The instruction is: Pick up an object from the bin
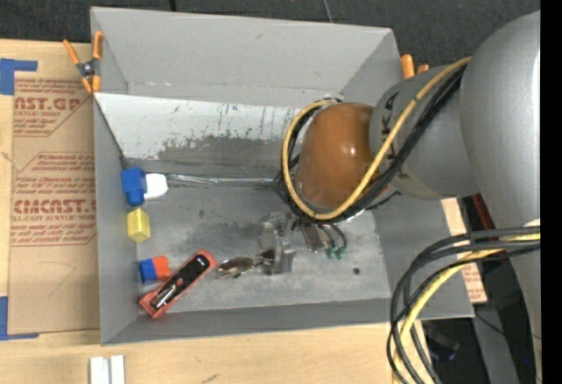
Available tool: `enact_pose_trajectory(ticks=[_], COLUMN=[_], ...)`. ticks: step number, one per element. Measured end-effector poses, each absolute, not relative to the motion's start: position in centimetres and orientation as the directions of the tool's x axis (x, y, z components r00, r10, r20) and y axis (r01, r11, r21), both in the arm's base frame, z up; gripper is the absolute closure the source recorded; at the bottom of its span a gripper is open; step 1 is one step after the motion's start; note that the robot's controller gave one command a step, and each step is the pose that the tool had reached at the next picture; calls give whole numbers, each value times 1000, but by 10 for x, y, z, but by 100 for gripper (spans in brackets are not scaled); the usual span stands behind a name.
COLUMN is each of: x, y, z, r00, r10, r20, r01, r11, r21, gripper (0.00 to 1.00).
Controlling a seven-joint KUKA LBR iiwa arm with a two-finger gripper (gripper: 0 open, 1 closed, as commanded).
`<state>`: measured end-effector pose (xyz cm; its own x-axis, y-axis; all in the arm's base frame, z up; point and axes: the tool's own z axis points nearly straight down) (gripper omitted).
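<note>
Arm (pixel 492 110) over grey bin (pixel 237 57), end effector (pixel 279 252) inside, red-black tool (pixel 177 283), yellow block (pixel 138 225)

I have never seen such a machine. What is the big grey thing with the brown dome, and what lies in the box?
It is a robot arm, seen by one camera looking down from above. It reaches from the right into a grey metal bin. The brown dome is a cover on its wrist. Below it is the gripper, low over the bin floor. A small shiny metal thing lies just left of it. Along the left side lie a blue-and-white piece, a yellow block, a blue-and-orange piece and a flat orange-and-black tool.
</note>
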<state>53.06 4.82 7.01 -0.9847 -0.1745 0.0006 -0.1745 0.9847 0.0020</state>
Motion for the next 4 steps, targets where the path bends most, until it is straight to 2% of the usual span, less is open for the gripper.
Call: enact_pose_trajectory(ticks=[4], x=[543], y=[37], z=[71], r00=[-982], r10=[-190], r20=[-1], r01=[-190], r11=[982], r21=[3], gripper=[100])
